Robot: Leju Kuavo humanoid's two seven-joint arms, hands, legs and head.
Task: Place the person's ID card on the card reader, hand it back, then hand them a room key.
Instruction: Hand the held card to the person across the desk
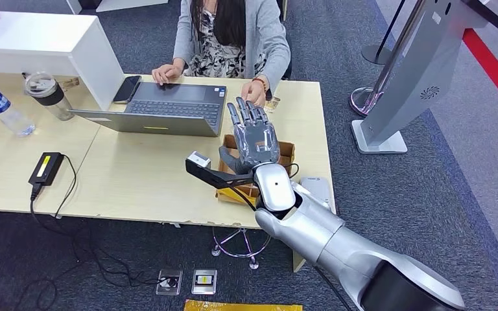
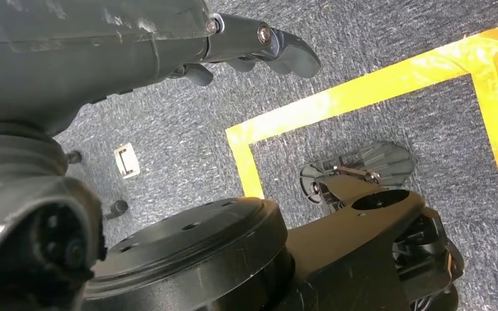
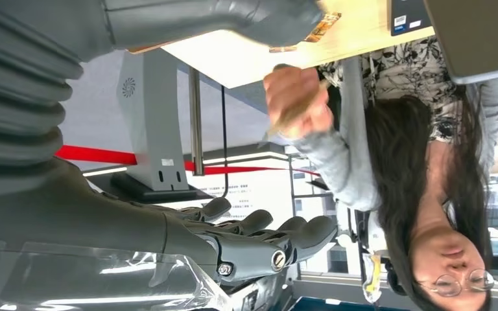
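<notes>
The robot's right hand (image 1: 253,137) hovered palm-down and flat above a small cardboard box (image 1: 287,153) near the desk's (image 1: 136,181) right end, its fingers (image 1: 246,113) stretched straight toward the seated person (image 1: 230,32) and holding nothing. In the right wrist view the same hand (image 3: 259,236) showed its fingers extended side by side, with nothing between them. Just beyond the fingertips, the person's hand (image 1: 254,92) was raised above the desk's far edge beside a laptop (image 1: 162,107), and in the right wrist view that hand (image 3: 295,103) appeared to pinch a thin, pale card (image 3: 285,120); whether it was the ID card could not be told. A grey slab, perhaps the card reader (image 1: 316,189), lay on the desk at the right edge, just beside the robot's wrist, partly hidden by the arm. The person's other hand (image 1: 166,73) sat on the laptop's keyboard. The left hand (image 2: 259,45) hung low over grey carpet marked with yellow tape (image 2: 363,91), fingers open and holding nothing. Elsewhere on the desk stood a water bottle (image 1: 1,107), a lidded cup (image 1: 47,94), a phone (image 1: 127,89) and a black power adapter (image 1: 46,168).
</notes>
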